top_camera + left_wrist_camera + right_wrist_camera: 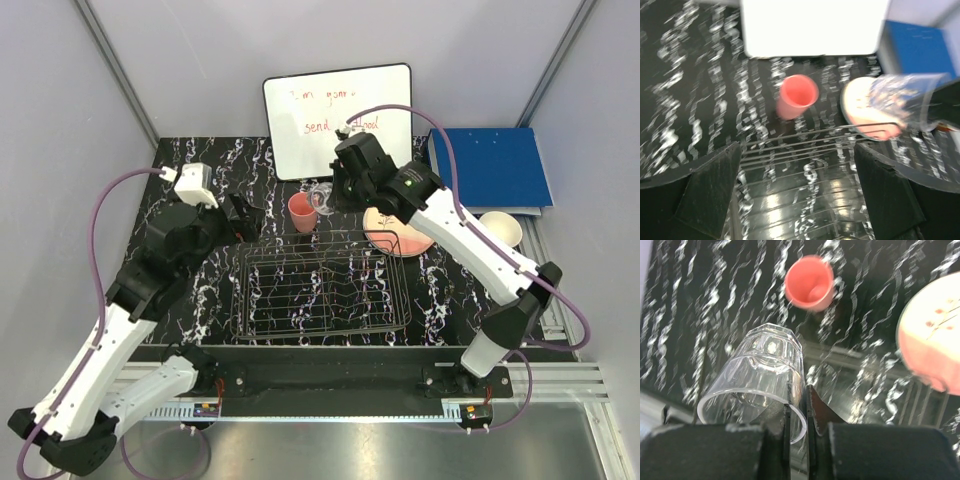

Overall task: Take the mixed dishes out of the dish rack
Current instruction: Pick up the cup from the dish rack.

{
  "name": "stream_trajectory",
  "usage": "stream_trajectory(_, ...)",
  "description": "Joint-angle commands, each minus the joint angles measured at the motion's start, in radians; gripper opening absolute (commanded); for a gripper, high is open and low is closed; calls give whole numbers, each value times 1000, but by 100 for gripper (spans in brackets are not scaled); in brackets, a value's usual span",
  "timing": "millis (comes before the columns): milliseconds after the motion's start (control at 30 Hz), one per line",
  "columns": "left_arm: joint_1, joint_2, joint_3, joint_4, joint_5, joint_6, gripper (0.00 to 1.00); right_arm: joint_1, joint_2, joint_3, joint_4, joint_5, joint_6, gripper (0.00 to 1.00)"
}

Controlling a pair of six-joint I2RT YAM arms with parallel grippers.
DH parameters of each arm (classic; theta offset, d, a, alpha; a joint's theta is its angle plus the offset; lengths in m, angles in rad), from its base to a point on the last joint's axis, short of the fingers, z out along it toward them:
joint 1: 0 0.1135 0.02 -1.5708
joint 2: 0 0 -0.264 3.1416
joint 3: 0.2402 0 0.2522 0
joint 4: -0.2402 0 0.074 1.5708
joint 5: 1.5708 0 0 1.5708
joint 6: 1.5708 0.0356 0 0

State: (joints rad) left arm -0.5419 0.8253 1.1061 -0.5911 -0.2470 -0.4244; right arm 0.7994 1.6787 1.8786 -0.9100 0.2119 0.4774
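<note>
- dish rack [325,290]: the top view shows a bare wire grid. I can make out nothing standing among the prongs.
- pink cup [301,212]: upright, mouth up, on the table [230,160] just beyond the rack's far edge. Counted as unloaded.
- large plate with pink band [398,232]: lying flat by the rack's far right corner, outside the wires. Unloaded.
- cream bowl [500,228]: well off to the right of the rack. Unloaded.
- small clear glass [757,375]: tilted, with the right gripper [799,405] pinched on its rim, beyond the rack's far edge beside the cup. It looks not yet set down.
- left gripper [797,147]: fingers spread wide with nothing between them, at the rack's far left corner.
- blue-banded plate: not found in any view.
- Judgement: nearly finished. The glass needs placing, and the blue-banded plate is unaccounted for.
</note>
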Motion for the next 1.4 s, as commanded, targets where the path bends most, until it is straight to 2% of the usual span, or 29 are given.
stream_trajectory(0, 0, -51, -32, 207, 240, 91, 99, 1, -99, -47, 56, -169, 56, 0)
stream_trajectory(267, -7, 126, 115, 154, 350, 49, 99, 1, -57, -39, 36, -184, 67, 0)
stream_trajectory(367, -41, 190, 173, 151, 327, 44, 98, 3, -42, -42, 49, -174, 73, 0)
stream_trajectory(500, -150, 251, 247, 125, 203, 79, 96, 3, -33, -49, 57, -155, 69, 0)
stream_trajectory(667, -201, 351, 322, 77, 160, 87, 94, 1, -24, -42, 57, -140, 53, 0)
stream_trajectory(733, -208, 377, 328, 65, 134, 84, 87, 3, -24, -44, 59, -132, 52, 0)
stream_trajectory(833, -210, 406, 351, 22, 68, 72, 71, 1, -34, -53, 57, -108, 43, 0)
stream_trajectory(1000, -210, 436, 370, -21, 32, 76, 66, 3, -48, -68, 63, -86, 30, 0)
stream_trajectory(1100, -210, 468, 382, -44, 19, 75, 52, 1, -54, -73, 71, -88, 29, 0)
stream_trajectory(1133, -210, 475, 385, -49, 14, 75, 45, 3, -57, -75, 72, -86, 30, 0)
stream_trajectory(1167, -210, 491, 386, -53, 8, 78, 16, 1, -63, -78, 77, -88, 29, 0)
stream_trajectory(1200, -210, 498, 390, -62, -3, 78, 5, 3, -69, -90, 88, -89, 26, 0)
stream_trajectory(1233, -210, 506, 393, -64, -5, 79, 0, 1, -76, -98, 94, -97, 24, 0)
stream_trajectory(1367, -211, 538, 412, -64, -15, 85, 0, 1, -103, -125, 105, -77, 21, 2)
